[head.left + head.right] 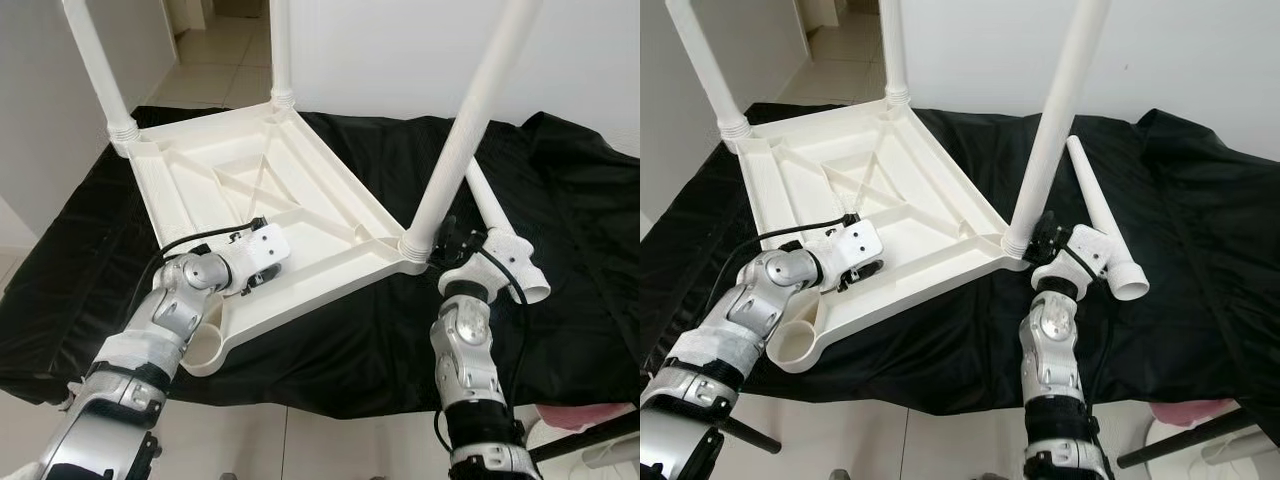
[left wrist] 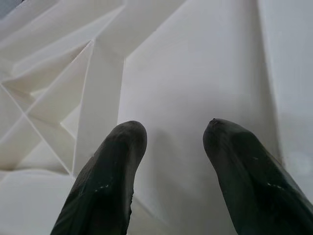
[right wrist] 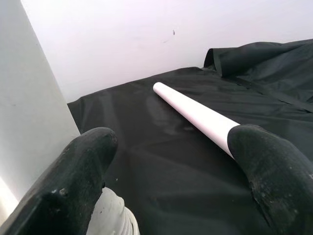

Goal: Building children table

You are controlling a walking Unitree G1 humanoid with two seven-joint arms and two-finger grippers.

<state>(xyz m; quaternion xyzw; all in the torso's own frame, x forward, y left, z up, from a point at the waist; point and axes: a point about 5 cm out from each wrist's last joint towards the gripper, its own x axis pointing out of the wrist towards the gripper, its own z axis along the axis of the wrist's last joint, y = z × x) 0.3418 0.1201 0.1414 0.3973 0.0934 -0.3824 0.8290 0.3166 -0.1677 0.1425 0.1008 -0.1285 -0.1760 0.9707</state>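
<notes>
A white plastic children's table [image 1: 300, 180] lies upside down on a black cloth. Three legs stand up from its corners: the far left leg [image 1: 95, 60], the far middle leg [image 1: 281, 50] and the near right leg [image 1: 470, 120]. The near left corner socket [image 1: 205, 345] has no leg in it. A loose white leg [image 1: 1095, 205] lies on the cloth to the right of the table. My left gripper [image 2: 171, 134] hovers open over the ribbed underside. My right gripper [image 3: 171, 142] is open beside the base of the near right leg, with the loose leg just beyond one finger.
The black cloth [image 1: 560, 200] covers a low surface with room on the right. A white wall stands behind it. Tiled floor shows at the front edge, with a pink object [image 1: 590, 415] and a black bar [image 1: 590, 440] at the near right.
</notes>
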